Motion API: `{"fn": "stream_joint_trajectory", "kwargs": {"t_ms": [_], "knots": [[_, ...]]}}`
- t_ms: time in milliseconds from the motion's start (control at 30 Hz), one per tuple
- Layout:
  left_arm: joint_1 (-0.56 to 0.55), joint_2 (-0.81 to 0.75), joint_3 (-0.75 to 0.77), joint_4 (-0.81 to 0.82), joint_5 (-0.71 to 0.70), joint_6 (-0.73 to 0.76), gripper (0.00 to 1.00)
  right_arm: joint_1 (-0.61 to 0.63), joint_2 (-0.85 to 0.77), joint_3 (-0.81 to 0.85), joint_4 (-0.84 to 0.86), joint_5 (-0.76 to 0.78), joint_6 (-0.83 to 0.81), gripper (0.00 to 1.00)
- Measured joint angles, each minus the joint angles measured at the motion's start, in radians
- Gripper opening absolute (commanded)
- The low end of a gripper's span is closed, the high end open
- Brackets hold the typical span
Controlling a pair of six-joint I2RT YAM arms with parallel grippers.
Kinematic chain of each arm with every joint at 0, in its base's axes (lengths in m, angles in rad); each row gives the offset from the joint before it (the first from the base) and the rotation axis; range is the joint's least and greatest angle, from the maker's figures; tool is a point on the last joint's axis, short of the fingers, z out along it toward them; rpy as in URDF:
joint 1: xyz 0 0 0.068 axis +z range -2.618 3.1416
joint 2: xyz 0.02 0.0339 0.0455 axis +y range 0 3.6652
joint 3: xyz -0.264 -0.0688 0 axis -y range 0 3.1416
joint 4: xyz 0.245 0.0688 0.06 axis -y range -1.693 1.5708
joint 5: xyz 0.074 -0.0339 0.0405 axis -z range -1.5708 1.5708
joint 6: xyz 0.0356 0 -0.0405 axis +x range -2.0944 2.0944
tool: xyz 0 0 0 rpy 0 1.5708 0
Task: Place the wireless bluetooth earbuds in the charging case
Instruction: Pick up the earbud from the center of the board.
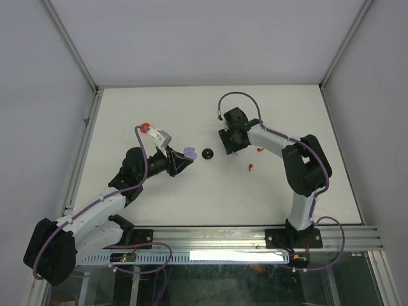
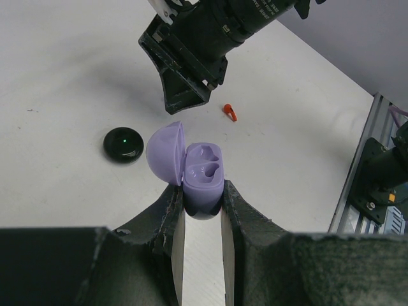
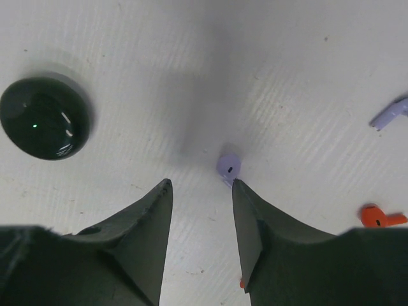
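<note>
The lavender charging case (image 2: 203, 175) stands open, its lid (image 2: 166, 153) swung left and both earbud sockets bare. My left gripper (image 2: 201, 191) is shut on its base; from above the case (image 1: 189, 153) shows at the left gripper (image 1: 180, 162). My right gripper (image 3: 201, 183) hangs open just over the table with nothing between its fingers. A lavender earbud (image 3: 228, 166) lies at the tip of its right finger (image 3: 245, 210). A second lavender earbud (image 3: 390, 113) lies far right, and a red earbud (image 3: 379, 217) near it. From above, the right gripper (image 1: 231, 148) is right of the case.
A black round disc (image 1: 207, 153) with a green light lies between the two grippers. Two red earbuds (image 1: 250, 167) (image 1: 260, 150) lie right of the right gripper. A red disc with white and grey pieces (image 1: 153, 131) sits behind the left arm. Frame posts border the table.
</note>
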Motion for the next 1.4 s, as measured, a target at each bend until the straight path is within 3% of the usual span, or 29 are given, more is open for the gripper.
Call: {"fn": "stream_joint_trajectory", "kwargs": {"t_ms": [700, 867, 1100, 1400], "knots": [[0.000, 0.000, 0.000, 0.021, 0.004, -0.004, 0.00, 0.000, 0.072, 0.040, -0.019, 0.082, 0.079, 0.32], [0.000, -0.003, 0.000, 0.021, 0.004, -0.004, 0.00, 0.000, 0.074, 0.041, -0.019, 0.083, 0.083, 0.21], [0.000, -0.011, -0.003, 0.023, -0.008, -0.013, 0.00, 0.000, 0.070, 0.040, -0.021, 0.081, 0.085, 0.13], [0.000, -0.019, -0.038, 0.097, -0.044, -0.047, 0.00, 0.023, -0.127, -0.003, -0.007, -0.021, 0.087, 0.12]]}}
